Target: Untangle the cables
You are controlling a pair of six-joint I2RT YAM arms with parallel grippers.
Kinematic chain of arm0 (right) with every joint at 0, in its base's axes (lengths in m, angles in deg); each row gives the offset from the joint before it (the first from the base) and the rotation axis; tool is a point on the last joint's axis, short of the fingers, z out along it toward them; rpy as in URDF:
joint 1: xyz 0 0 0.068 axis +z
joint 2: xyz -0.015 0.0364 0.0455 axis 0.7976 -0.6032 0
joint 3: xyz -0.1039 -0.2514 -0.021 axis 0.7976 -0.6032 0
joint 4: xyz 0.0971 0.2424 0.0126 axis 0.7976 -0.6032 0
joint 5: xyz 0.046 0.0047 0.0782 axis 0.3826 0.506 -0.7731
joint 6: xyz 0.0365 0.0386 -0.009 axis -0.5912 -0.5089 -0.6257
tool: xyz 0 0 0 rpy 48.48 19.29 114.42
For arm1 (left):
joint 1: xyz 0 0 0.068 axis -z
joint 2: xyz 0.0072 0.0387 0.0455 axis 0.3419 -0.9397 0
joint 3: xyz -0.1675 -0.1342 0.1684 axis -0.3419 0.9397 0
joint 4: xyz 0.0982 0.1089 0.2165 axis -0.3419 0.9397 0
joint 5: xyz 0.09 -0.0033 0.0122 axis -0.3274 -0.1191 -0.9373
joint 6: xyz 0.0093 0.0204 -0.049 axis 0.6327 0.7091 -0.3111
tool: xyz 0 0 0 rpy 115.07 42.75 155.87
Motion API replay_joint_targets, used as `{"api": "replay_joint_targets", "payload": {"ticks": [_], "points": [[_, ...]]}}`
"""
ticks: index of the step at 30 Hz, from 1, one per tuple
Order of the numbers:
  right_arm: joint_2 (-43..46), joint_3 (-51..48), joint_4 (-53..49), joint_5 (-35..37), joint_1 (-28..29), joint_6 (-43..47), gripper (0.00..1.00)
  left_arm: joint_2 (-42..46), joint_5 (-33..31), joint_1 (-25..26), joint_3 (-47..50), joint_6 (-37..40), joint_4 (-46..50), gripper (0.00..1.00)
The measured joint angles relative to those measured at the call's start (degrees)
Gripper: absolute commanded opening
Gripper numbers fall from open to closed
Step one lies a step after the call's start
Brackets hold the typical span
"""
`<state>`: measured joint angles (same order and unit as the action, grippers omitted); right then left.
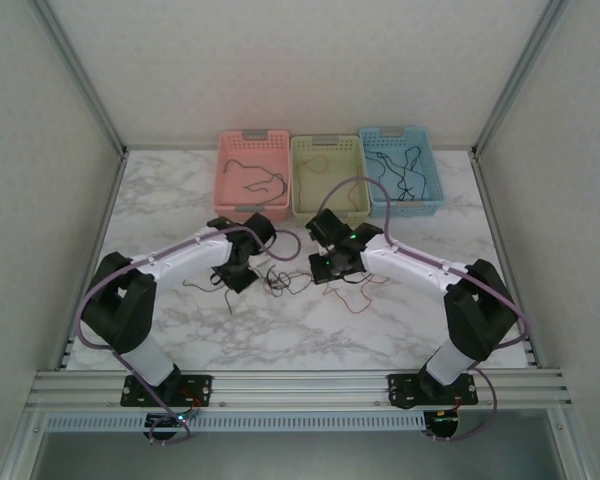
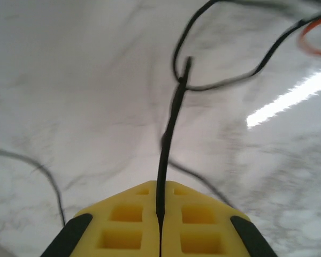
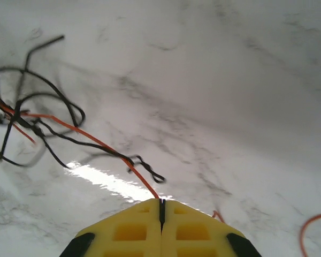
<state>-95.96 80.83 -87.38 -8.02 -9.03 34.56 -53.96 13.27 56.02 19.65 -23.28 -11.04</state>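
Observation:
A loose tangle of thin cables (image 1: 285, 283) lies on the marble table between the two arms. My left gripper (image 1: 238, 280) (image 2: 160, 184) is shut on a black cable (image 2: 171, 118), which runs up from the closed yellow fingers (image 2: 123, 219) to a knot with other black strands. My right gripper (image 1: 325, 268) (image 3: 161, 201) is shut on a red-orange cable (image 3: 96, 140). That cable stretches left across the table into a bundle of black cables (image 3: 37, 107). Another red-orange loop (image 3: 310, 230) lies at the right edge.
Three baskets stand in a row at the back: pink (image 1: 252, 138), pale green (image 1: 328, 142) and blue (image 1: 398, 132), each holding a thin wire. Side walls and metal frame posts (image 1: 80, 70) close in the table. A rail (image 1: 300, 385) runs along the near edge.

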Motion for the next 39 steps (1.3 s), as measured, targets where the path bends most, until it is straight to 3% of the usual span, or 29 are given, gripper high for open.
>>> {"api": "replay_joint_targets", "payload": {"ticks": [6, 10, 18, 23, 29, 34, 39], "points": [[9.3, -5.5, 0.9, 1.2, -15.5, 0.2, 0.0, 14.1, -6.8, -10.1, 1.6, -13.2, 0.8, 0.0], [13.5, -9.3, 1.5, 1.4, -24.2, -0.1, 0.0, 23.1, -7.0, -10.9, 2.9, -16.8, 1.0, 0.0], [15.2, -8.7, 1.0, -2.9, -25.6, 0.1, 0.0, 25.9, -4.6, -10.9, 5.2, -18.8, 0.0, 0.0], [17.4, -0.1, -3.3, 2.2, -26.8, 1.7, 0.0, 27.1, -7.0, -13.0, 6.7, -20.2, -0.5, 0.0], [24.5, 2.8, -4.8, 9.5, -35.6, 1.1, 0.0, 30.2, -11.5, -16.8, 7.1, -22.9, -0.6, 0.0], [28.9, 0.5, -6.0, 13.9, -43.2, -0.5, 0.0, 36.6, -13.3, -23.7, 7.6, -25.4, -0.7, 0.0], [29.4, -1.7, -5.0, 10.6, -47.9, -2.2, 0.0, 40.1, -9.4, -27.8, 7.9, -25.8, -1.6, 0.0]]}}
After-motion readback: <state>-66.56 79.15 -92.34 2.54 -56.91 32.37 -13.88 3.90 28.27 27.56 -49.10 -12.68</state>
